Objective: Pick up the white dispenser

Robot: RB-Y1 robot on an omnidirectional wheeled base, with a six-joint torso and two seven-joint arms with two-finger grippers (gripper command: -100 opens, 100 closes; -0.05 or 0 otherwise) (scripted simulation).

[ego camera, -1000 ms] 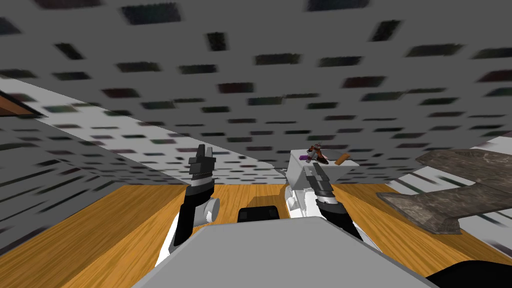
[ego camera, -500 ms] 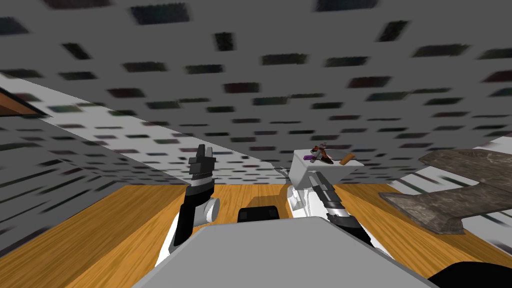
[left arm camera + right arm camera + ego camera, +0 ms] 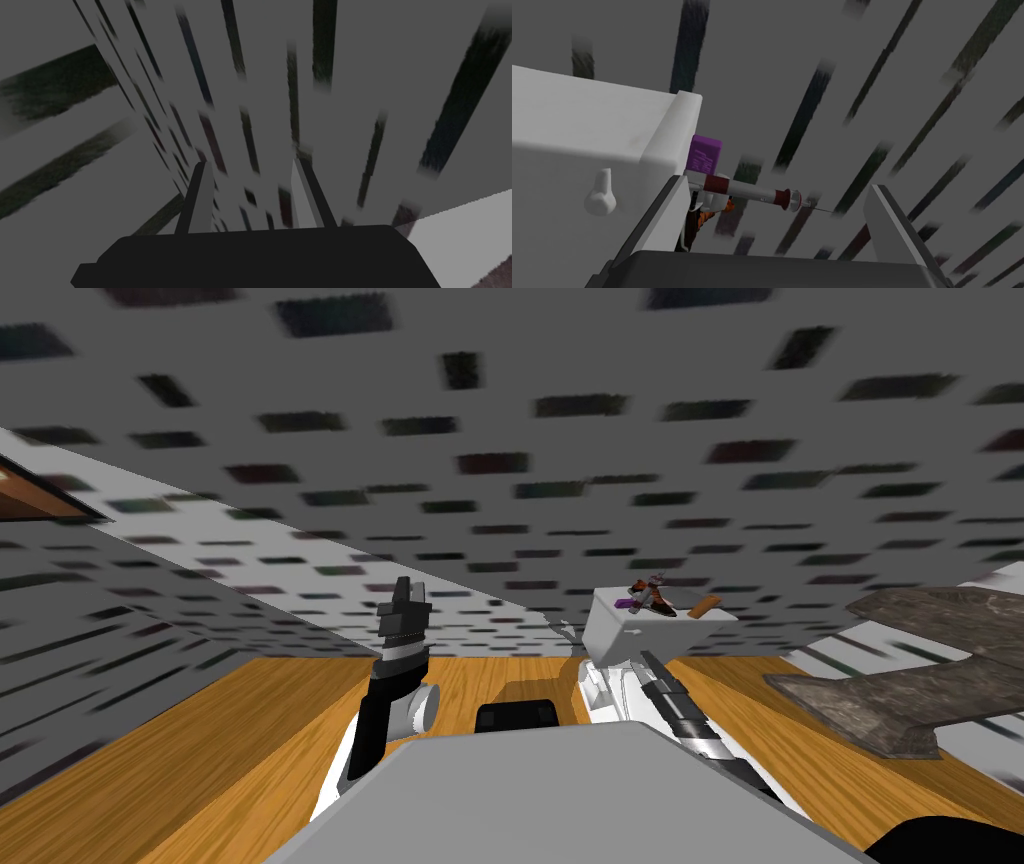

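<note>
The white dispenser (image 3: 747, 190), syringe-shaped with dark red bands and a thin needle tip, is on top of the toilet tank (image 3: 587, 125) at its edge, with the needle end pointing up. A purple box (image 3: 706, 155) is set just beside it on the same top, and a brown block (image 3: 705, 606) is seen nearer the opposite edge. A white knob (image 3: 601, 192) is fixed to the tank's side. The right gripper (image 3: 778, 186) is held below the tank's top, its fingers spread wide with nothing between them; contact with the dispenser cannot be made out. The left gripper (image 3: 250, 165) is raised well apart over the wooden floor (image 3: 250, 738), its fingers parted more narrowly and likewise empty.
</note>
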